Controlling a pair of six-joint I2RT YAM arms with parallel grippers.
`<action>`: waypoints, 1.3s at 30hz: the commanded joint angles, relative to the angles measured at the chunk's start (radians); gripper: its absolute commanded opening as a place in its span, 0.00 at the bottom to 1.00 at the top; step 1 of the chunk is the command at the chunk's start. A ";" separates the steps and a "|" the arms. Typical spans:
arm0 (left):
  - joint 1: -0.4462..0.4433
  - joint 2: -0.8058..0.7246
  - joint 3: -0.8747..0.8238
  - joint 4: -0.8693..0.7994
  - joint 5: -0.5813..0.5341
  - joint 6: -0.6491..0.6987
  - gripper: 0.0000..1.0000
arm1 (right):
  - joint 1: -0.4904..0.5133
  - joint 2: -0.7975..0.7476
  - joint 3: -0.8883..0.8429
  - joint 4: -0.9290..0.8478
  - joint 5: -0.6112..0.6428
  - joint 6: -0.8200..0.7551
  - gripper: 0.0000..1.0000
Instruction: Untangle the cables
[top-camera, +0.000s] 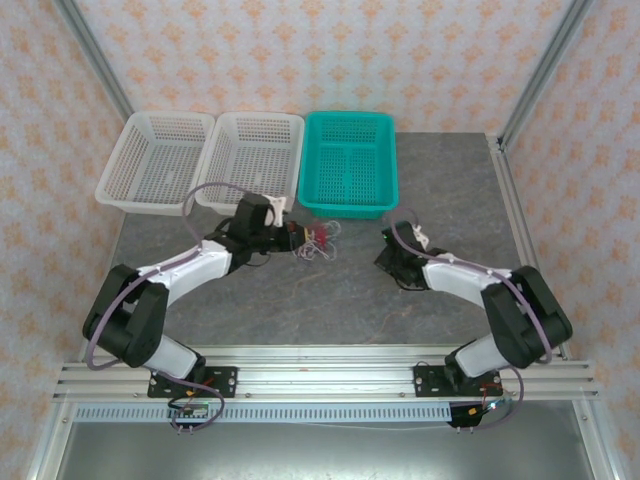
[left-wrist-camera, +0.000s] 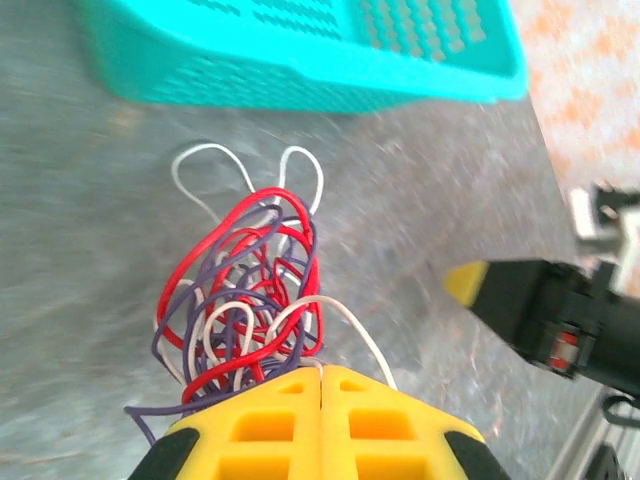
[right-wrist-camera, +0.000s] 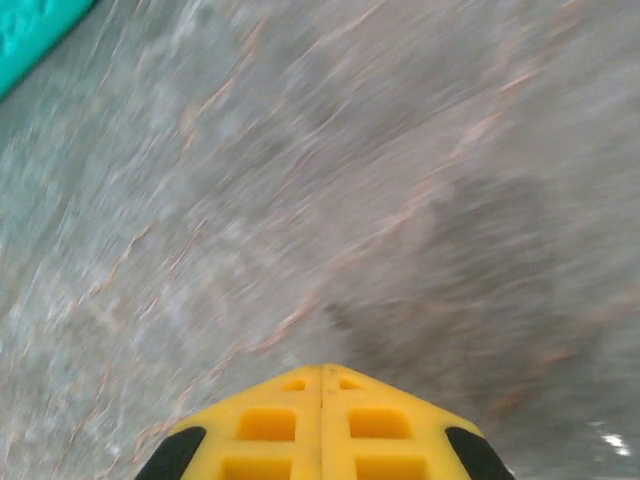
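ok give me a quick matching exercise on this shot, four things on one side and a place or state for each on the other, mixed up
Column one:
1 left tool
2 right tool
3 teal basket
4 cables

Column two:
a at the far edge of the table
b shut, nothing seen in it
c a red, white and purple tangle
d shut on the cables

Pairs: 1-d, 2-b, 3-a, 4-c
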 joint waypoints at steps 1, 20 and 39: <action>0.020 -0.030 -0.015 0.012 0.042 0.004 0.00 | -0.020 -0.100 -0.026 -0.018 0.111 -0.038 0.00; -0.092 0.088 -0.005 0.037 0.112 0.065 0.00 | 0.150 0.217 0.184 0.343 -0.498 -0.277 0.57; -0.075 0.007 -0.092 0.036 -0.110 0.033 0.00 | 0.164 0.277 0.136 0.115 0.065 -0.007 0.00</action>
